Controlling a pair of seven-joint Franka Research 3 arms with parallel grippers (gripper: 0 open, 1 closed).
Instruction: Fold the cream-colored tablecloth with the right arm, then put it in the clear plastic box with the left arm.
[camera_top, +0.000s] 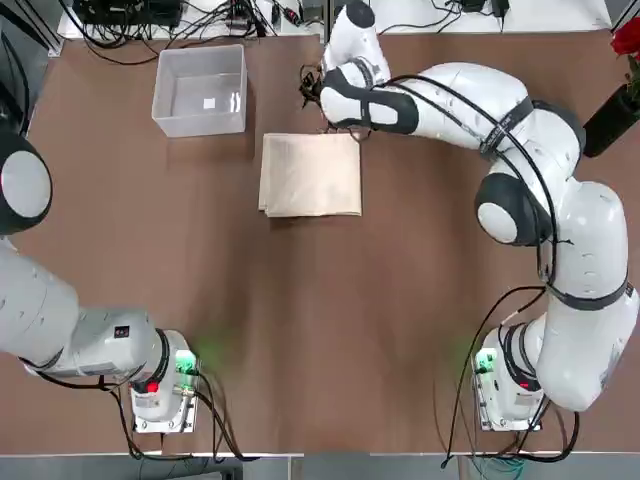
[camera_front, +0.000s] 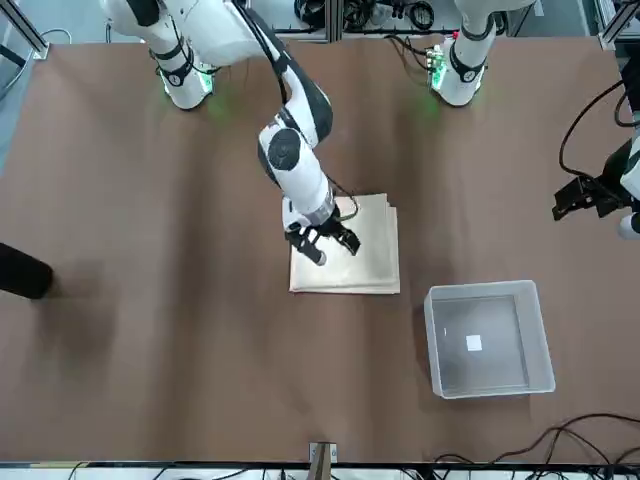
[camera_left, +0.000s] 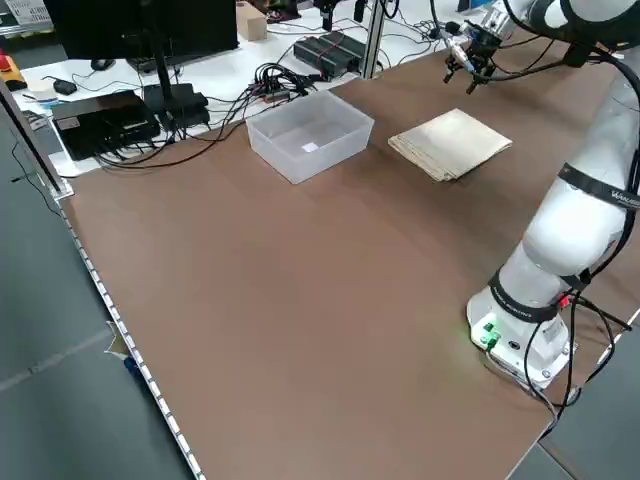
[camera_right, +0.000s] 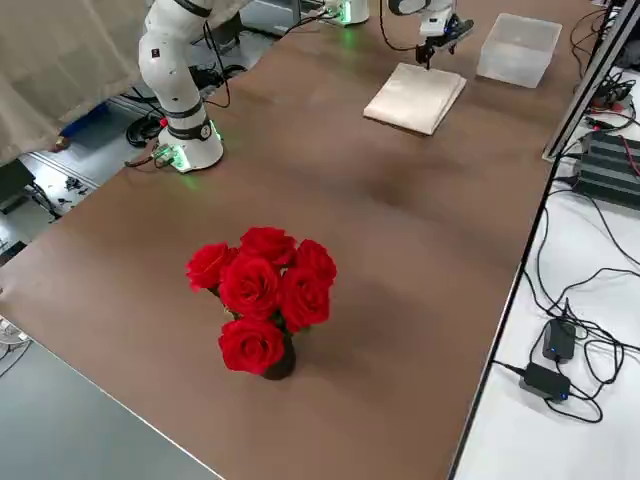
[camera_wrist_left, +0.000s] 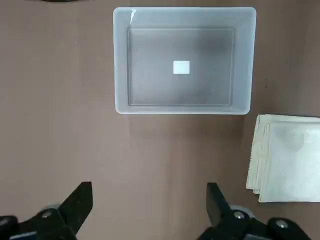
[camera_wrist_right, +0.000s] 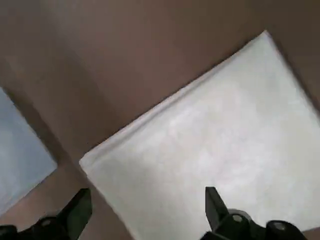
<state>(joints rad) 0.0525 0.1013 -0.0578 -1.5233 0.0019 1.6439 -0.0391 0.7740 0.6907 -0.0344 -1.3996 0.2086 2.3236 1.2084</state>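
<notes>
One folded tablecloth (camera_top: 311, 175), upper centre; one box (camera_top: 201, 91), upper left! My right pincer (camera_front: 328, 244) hovers, spread; left pincer (camera_wrist_left: 150, 200), spread.

In the top view, the left tool (camera_wrist_left: 150, 187) lies beyond the left edge; the vase (camera_top: 612, 118) is cut off upper right. At centre in the front view, the right tool (camera_front: 328, 243) hides the cloth's (camera_front: 370, 262) upper left corner. The right wrist view crops the box (camera_wrist_right: 19, 155) at left.
</notes>
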